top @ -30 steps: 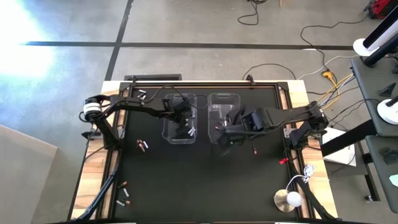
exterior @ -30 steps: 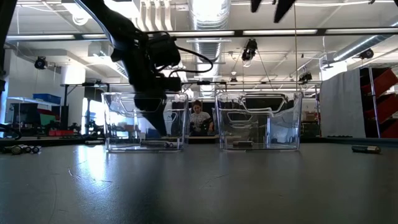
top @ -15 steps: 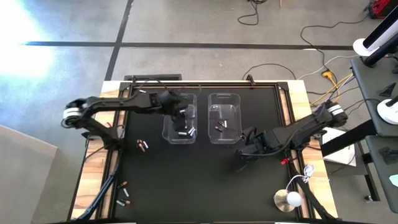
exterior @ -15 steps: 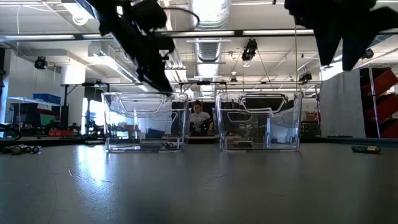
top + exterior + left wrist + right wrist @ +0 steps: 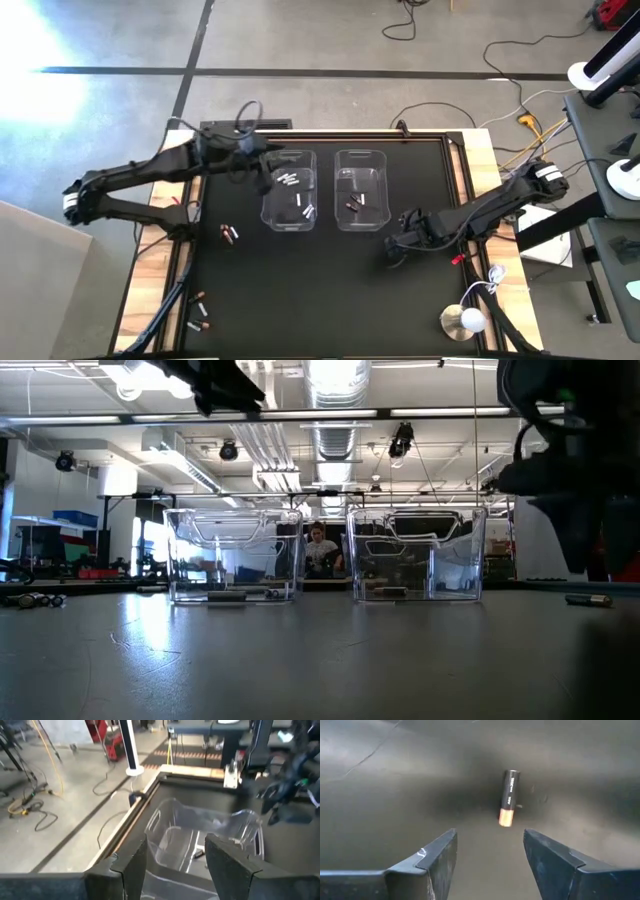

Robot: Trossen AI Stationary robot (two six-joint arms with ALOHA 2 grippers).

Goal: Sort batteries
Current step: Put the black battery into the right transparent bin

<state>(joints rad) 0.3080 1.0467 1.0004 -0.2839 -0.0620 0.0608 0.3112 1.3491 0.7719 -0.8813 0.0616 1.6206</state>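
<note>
**High view: two arms spread wide over a battery-strewn mat**

High view, left to right: loose batteries (image 5: 229, 233) lie near the black mat's (image 5: 300, 290) left edge, more (image 5: 198, 312) toward its near-left corner. The left gripper (image 5: 262, 160), fingers parted and empty, hangs over the left clear bin's (image 5: 272, 218) far-left rim; white cells (image 5: 289, 180) lie inside. The right clear bin (image 5: 340, 220), just beside it, holds dark cells (image 5: 355, 204). The right gripper (image 5: 392, 250), fingers spread with nothing between them, sits low over open mat, well apart from the bins. A dark battery with a copper end (image 5: 509, 797) lies just ahead of it. The mat's near half is mostly bare. A small red piece (image 5: 456, 259) rests near the right edge.
</note>
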